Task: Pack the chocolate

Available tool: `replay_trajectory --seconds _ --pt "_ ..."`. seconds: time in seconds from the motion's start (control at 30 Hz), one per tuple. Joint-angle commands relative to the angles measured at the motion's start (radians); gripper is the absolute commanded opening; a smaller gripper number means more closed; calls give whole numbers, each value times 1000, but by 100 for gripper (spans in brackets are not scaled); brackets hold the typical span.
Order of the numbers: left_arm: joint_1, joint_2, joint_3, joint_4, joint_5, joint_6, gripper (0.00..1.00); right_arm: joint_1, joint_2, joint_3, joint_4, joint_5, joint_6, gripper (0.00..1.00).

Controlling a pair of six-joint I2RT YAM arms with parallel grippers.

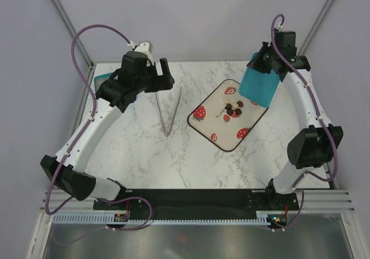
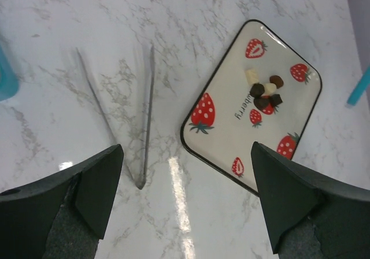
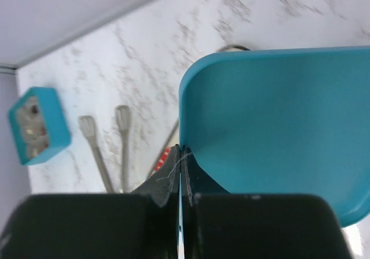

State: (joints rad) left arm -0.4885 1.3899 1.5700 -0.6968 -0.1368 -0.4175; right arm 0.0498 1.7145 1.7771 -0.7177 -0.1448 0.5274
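Chocolate [image 2: 265, 91]: on tray [image 2: 225, 149], apart from both jaws.
Left gripper [image 2: 185, 155]: spread wide, empty.
Right gripper [image 3: 180, 155]: pinching teal lid [image 3: 277, 126].

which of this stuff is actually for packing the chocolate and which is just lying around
For the job: chocolate, teal box, teal lid in the right gripper, strawberry tray holding the chocolate.
Lying about: tongs, untouched, possibly a tool for later.
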Motion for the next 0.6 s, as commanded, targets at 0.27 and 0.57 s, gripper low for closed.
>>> replay_trajectory --seconds 0.27,0.57 --pt "160 146 108 95 466 -473 97 31 68 102 504 -337 220 0" --pt "174 124 -95 580 827 -739 98 97 -24 -56 1123 -556 635 0"
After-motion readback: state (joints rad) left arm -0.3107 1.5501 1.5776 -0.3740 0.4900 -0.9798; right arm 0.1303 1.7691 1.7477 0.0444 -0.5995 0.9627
